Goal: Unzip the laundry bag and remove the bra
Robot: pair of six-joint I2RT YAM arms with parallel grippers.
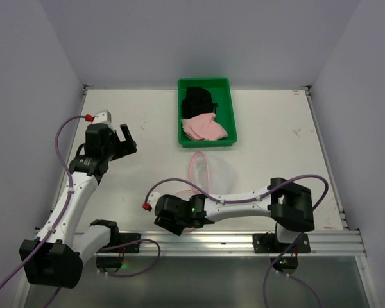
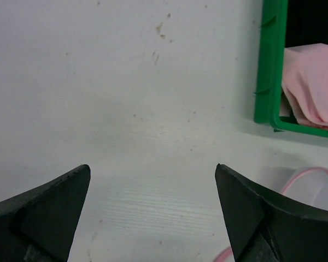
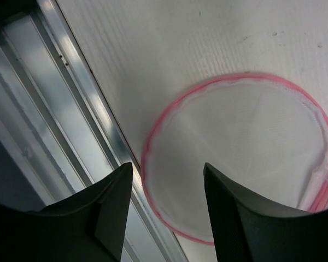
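**Step in hand (judged).** Approach to the laundry bag [image 3: 246, 147], either to work the zip or to check a bag already emptied; cannot tell which. Mesh flat and pale, with no dark or bulky shape showing through. Zip slider not made out along the pink trim.

**Next move (judged).**
1. Locate the slider on the pink trim.
2. Pinch it between the fingertips of one gripper.
3. Pin the mesh with the other gripper.
4. Draw along the rim, low and parallel to the table [image 1: 276, 160]. Expect slack mesh to bunch and slip.

**Right gripper [image 3: 167, 169].** Nearest unit, low above the near edge of the table.
- Jaws partly apart, gripping nothing and touching nothing.
- Beside it on the near side: metal rail [image 3: 71, 109].
- Just ahead of and below the fingertips: one round face of the laundry bag, lying flat on the table.

**Left gripper [image 2: 153, 169].** Farther off, raised over bare table.
- Jaws spread wide, released, empty.
- To its right and slightly nearer: an arc of the bag's pink trim, apart from the fingers.
- Ahead and to the right, just past the bag: green tray [image 2: 269, 65], holding a pink garment [image 2: 311, 82] and, in the top view, a black garment [image 1: 199, 99].
- Cannot tell whether either garment is the bra.
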